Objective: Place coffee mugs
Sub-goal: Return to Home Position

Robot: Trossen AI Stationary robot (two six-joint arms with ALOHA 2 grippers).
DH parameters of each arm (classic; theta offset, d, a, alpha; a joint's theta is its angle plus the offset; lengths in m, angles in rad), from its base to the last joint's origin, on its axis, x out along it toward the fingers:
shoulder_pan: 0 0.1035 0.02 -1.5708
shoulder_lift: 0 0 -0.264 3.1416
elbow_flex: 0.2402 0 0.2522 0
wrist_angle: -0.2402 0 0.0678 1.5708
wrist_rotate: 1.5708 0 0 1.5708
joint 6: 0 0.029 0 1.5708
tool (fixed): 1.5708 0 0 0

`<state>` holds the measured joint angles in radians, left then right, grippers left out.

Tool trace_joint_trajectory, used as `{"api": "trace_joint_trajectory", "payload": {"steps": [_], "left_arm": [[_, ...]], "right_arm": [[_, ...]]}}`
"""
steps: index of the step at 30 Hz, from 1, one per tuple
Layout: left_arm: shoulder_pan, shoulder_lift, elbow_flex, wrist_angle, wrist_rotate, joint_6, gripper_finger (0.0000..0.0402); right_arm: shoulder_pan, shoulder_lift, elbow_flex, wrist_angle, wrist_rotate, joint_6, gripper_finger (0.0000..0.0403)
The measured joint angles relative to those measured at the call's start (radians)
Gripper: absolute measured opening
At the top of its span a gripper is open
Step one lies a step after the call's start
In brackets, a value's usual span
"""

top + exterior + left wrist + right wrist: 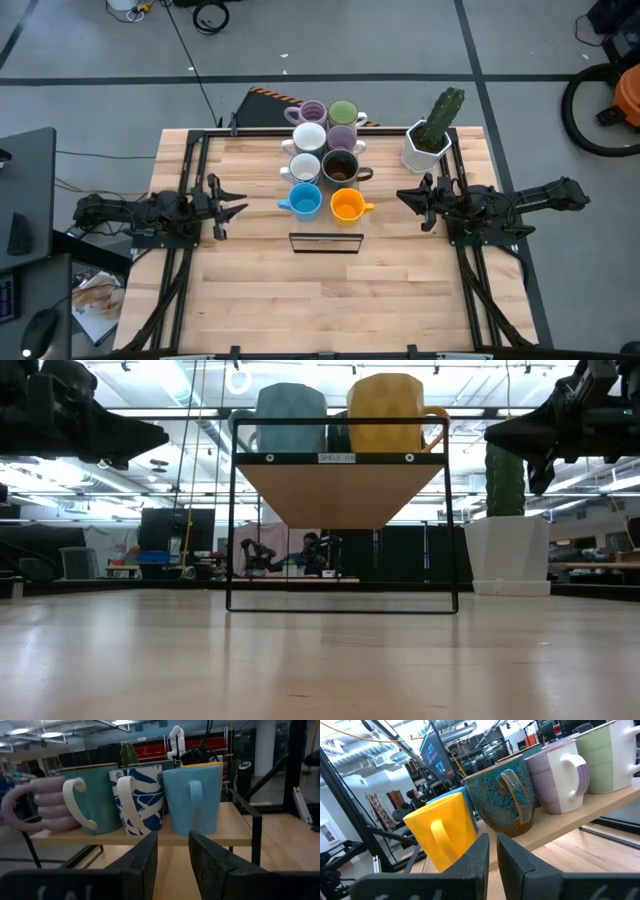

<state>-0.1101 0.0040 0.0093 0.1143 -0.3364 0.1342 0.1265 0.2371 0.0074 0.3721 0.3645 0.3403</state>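
Several coffee mugs stand upright in two rows on a raised wooden shelf at the table's middle. Among them are a blue mug and an orange mug at the near end, and a dark brown mug behind those. My left gripper hovers to the left of the shelf and points level at it. It is open, with nothing between its fingers. My right gripper hovers to the right of the shelf, shut and empty, facing the orange mug.
A white angular pot with a green cactus stands at the far right, just beyond my right gripper. The shelf's black wire frame reaches toward the near edge. Bare wood lies in front of the frame.
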Motion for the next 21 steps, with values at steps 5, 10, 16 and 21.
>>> {"api": "trace_joint_trajectory", "payload": {"steps": [5, 10, 16, 21], "left_arm": [[0.0, 0.002, 0.0, 0.001, -0.003, -0.075, 0.0116], [0.0, 0.002, 0.0, 0.001, -0.003, -0.075, 0.0116], [0.0, 0.002, 0.0, 0.001, -0.003, -0.075, 0.0117], [0.0, 0.002, 0.0, 0.001, -0.003, -0.075, 0.0117]], "right_arm": [[0.0, 0.0, 0.0, 0.0, 0.0, -0.002, 0.0042], [0.0, 0.0, 0.0, 0.0, 0.0, -0.002, 0.0042], [0.0, 0.0, 0.0, 0.0, 0.0, -0.002, 0.0043], [0.0, 0.0, 0.0, 0.0, 0.0, -0.002, 0.0043]]}}
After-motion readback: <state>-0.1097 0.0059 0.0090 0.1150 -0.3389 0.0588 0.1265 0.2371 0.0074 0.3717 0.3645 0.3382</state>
